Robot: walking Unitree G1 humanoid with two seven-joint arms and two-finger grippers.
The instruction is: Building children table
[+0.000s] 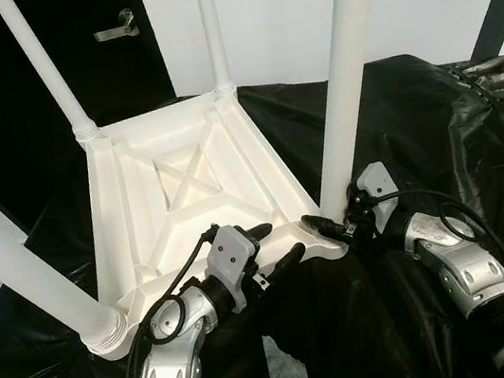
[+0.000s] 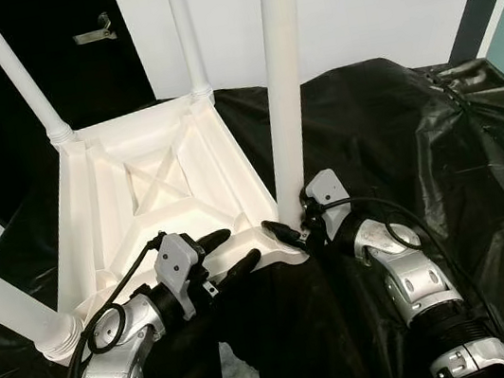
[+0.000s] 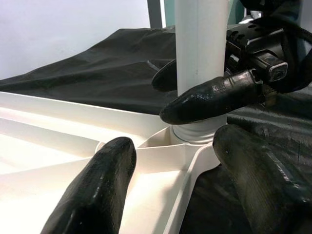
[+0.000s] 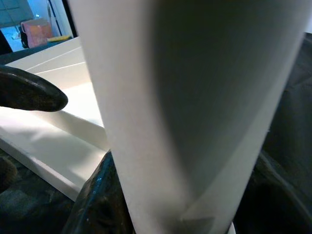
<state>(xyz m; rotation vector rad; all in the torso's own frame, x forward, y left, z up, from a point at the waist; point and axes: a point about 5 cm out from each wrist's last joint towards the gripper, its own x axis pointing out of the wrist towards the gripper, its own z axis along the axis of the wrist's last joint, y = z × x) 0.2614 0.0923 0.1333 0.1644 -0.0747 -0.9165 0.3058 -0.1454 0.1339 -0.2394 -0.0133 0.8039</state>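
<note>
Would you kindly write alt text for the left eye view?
An upturned white table top lies on black sheeting, four legs standing up. The right hand grips the near right leg at its base; the left hand rests open on the near edge.

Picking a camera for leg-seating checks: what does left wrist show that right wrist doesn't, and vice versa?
Left wrist alone: the collar where the leg meets the tabletop corner, the right gripper's finger lying against the leg just above it, the left gripper with fingers spread over the table rim, and the right wrist camera.

Right wrist alone: a close, blurred length of the leg, and a pink box in the far background.

Both: the white leg, the upside-down tabletop, the black sheet.
</note>
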